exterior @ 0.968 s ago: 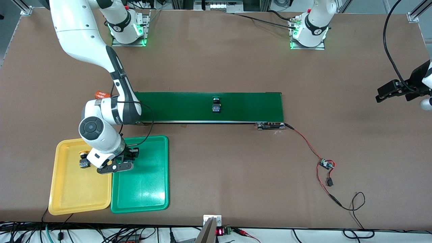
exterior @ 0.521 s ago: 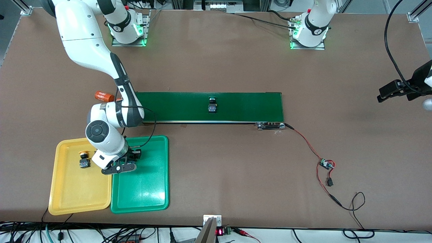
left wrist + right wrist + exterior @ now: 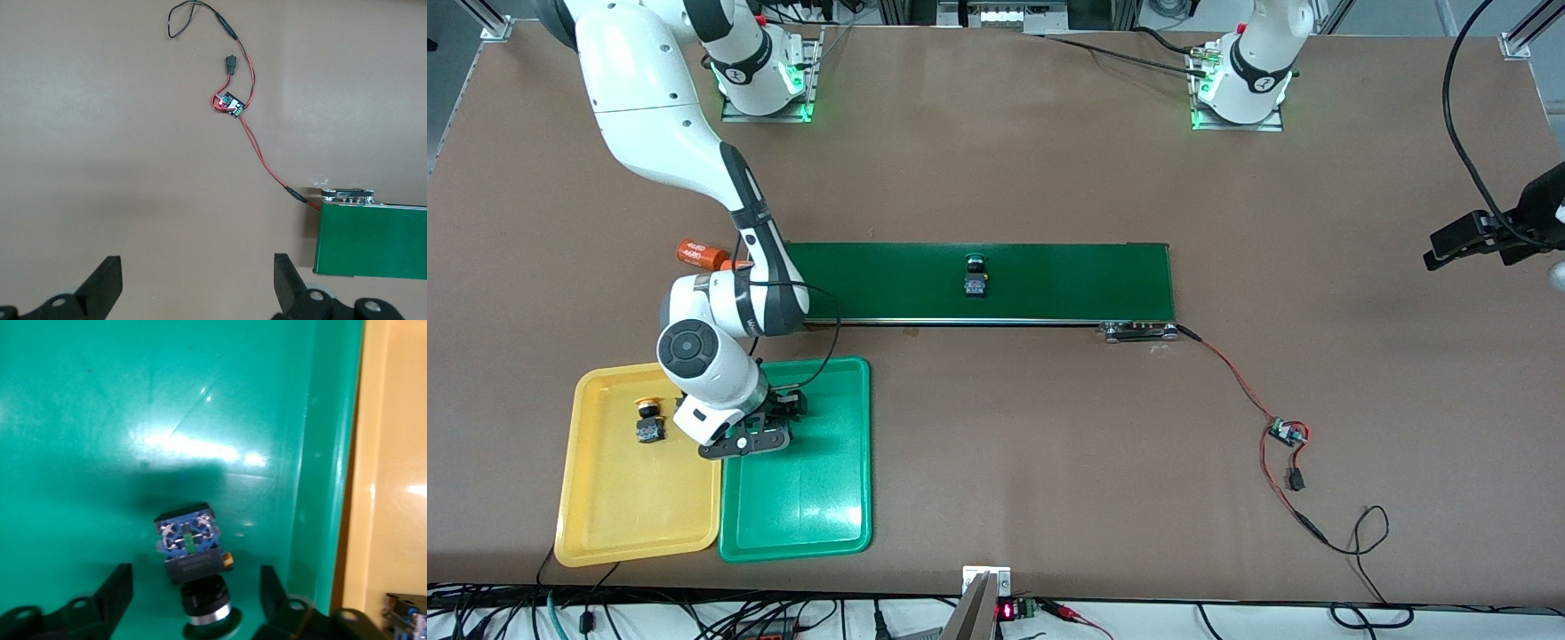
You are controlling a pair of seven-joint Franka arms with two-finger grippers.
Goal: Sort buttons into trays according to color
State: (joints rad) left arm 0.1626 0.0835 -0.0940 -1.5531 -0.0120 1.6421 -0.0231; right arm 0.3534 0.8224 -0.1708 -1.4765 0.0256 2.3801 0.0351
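Note:
My right gripper (image 3: 765,422) hangs low over the green tray (image 3: 818,498), at its end nearer the belt and beside the yellow tray (image 3: 623,507). In the right wrist view its fingers (image 3: 119,590) stand open around a green-capped button (image 3: 193,563) that lies on the tray floor, with a gap on each side. A yellow-capped button (image 3: 647,421) sits in the yellow tray. Another green-capped button (image 3: 975,276) rides on the dark-green conveyor belt (image 3: 1067,280). My left gripper (image 3: 1463,240) waits open over bare table at the left arm's end.
An orange cylinder (image 3: 701,254) lies by the belt's end at the right arm's end of the table. Red-black wires with a small circuit board (image 3: 1288,433) run from the belt's motor end (image 3: 1138,332). The left wrist view shows that board (image 3: 229,103) and the belt end (image 3: 373,240).
The right gripper has opened and let go of the green-capped button in the green tray. The button on the belt has travelled toward the right arm's end.

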